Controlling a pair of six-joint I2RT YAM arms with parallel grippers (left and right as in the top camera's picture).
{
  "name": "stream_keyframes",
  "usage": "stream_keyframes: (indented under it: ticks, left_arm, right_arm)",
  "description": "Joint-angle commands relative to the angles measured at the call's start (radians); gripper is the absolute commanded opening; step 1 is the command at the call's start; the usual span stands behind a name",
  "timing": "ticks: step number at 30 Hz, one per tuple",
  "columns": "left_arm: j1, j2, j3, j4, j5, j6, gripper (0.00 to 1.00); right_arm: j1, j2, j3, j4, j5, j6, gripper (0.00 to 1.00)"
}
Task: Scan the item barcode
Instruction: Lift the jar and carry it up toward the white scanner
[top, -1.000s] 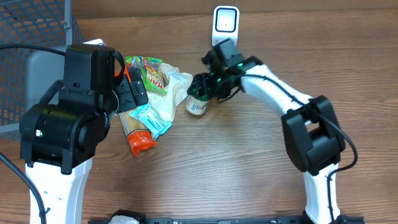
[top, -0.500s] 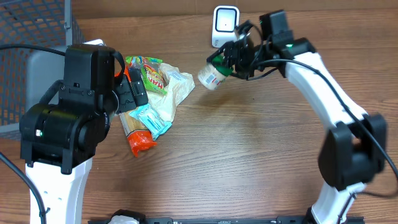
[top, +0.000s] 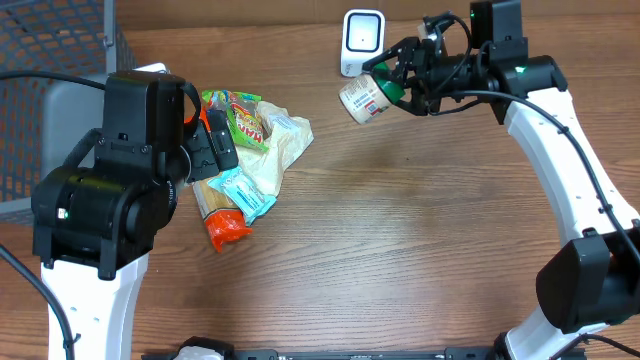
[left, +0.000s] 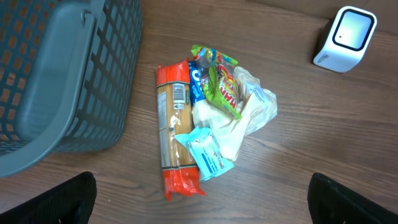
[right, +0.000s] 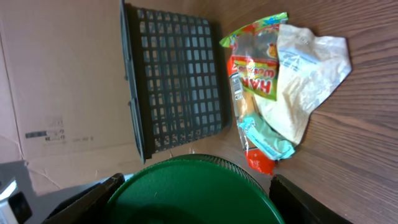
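The right end effector (top: 390, 84) clenches the jar (top: 362, 101) by its green lid, aloft just beside the scanner (top: 361, 42) at the table's (top: 400, 260) far edge. Tilted so, its barcode may face away, or it may slip. The left end effector (left: 202, 202) hangs released.

The bench (top: 400, 260) was a brown wood-grain top, its grain running left to right in the overhead view. It was evenly lit, with a faint pale sheen and only soft shadows. At its far left stood a dark grey lattice basket (left: 56, 74), resting on the wood. In the right wrist view a plain brown cardboard panel (right: 62, 81) with a small printed label stood just behind that basket.
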Motion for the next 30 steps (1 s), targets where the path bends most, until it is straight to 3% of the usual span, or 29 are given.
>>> stream_keyframes:
  ticks: [1,11,17,22,30]
  left_arm:
    - [-0.001,0.011,0.000,0.000,-0.018,-0.010,1.00]
    - [-0.001,0.011,0.000,0.000,-0.018,-0.010,1.00]
    - [-0.001,0.011,0.000,0.000,-0.018,-0.010,1.00]
    - [-0.001,0.011,0.000,0.000,-0.018,-0.010,1.00]
    - [-0.001,0.011,0.000,0.000,-0.018,-0.010,1.00]
  right_arm:
    - [0.007,-0.011,0.009,0.009,0.093,0.011,0.43]
    - [0.126,-0.010,0.009,0.019,0.760,-0.127,0.38]
    - [0.233,0.000,0.006,0.108,1.150,-0.232,0.38]
    - [0.273,0.045,0.006,0.219,1.317,-0.295,0.37]
    - [0.274,0.182,0.006,0.460,1.389,-0.451,0.32]
